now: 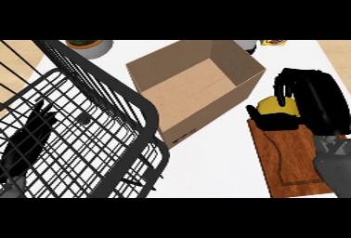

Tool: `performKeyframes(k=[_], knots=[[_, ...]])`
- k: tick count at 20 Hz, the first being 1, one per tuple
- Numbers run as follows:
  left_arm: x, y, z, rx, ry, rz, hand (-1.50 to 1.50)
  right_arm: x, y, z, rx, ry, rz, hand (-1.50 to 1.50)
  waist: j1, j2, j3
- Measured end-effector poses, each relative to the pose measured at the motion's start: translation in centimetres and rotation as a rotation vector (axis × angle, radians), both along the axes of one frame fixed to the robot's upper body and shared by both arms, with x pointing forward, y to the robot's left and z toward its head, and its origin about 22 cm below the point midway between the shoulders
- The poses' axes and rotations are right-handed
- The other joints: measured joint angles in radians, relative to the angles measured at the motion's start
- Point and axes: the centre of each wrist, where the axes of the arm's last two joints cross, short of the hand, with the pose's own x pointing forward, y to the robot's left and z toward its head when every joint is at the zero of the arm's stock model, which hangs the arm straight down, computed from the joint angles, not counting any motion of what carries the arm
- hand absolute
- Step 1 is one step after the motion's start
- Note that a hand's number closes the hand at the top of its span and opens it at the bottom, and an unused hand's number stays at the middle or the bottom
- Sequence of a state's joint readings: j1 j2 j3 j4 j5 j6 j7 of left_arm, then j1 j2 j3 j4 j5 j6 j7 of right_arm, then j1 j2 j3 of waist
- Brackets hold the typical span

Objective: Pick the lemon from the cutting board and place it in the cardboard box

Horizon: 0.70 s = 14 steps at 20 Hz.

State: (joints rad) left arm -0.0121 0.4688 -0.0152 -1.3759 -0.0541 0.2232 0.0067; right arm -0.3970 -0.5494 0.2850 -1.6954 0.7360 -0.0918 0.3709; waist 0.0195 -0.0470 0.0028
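From my remote seat I count: one yellow lemon [276,106], one brown wooden cutting board [291,160], one open brown cardboard box [195,88], one black wire basket [75,139], one grey pot with a green plant [89,46], two black hands.

My right hand [312,100] is at the view's right, fingers and thumb curled round the lemon, so it is grasping it. The lemon sits at the far end of the cutting board; I cannot tell whether it touches the board or is just above it, the thumb hides its underside. The board lies on the white surface [212,162], long side running away from me, with a grooved border.

The cardboard box stands just left of the lemon and board, open at the top, tilted diagonally in view. Nothing inside it, I see only its bare floor. The lemon is outside the box, near its right wall.

The wire basket fills the view's left. My left hand [27,135] shows through the basket's bars at the lower left, fingers straight and relaxed, resting, holding nothing.

The plant pot is at the far edge, behind the basket. One small item at the far right edge is too cut off to identify.
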Motion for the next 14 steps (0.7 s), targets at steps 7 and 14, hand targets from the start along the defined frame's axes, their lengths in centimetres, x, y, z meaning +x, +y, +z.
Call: performKeyframes(k=[7,14], knots=[[0.5,-0.3,0.2,0.000,-0.005,-0.019,0.00,3.1,5.1,3.7,0.160,0.004,0.046,1.50,0.015,0.008,-0.001],[0.7,-0.5,0.4,-0.001,-0.006,-0.028,0.00,7.3,9.5,4.9,0.288,0.066,0.039,1.50,0.024,0.014,-0.001]])
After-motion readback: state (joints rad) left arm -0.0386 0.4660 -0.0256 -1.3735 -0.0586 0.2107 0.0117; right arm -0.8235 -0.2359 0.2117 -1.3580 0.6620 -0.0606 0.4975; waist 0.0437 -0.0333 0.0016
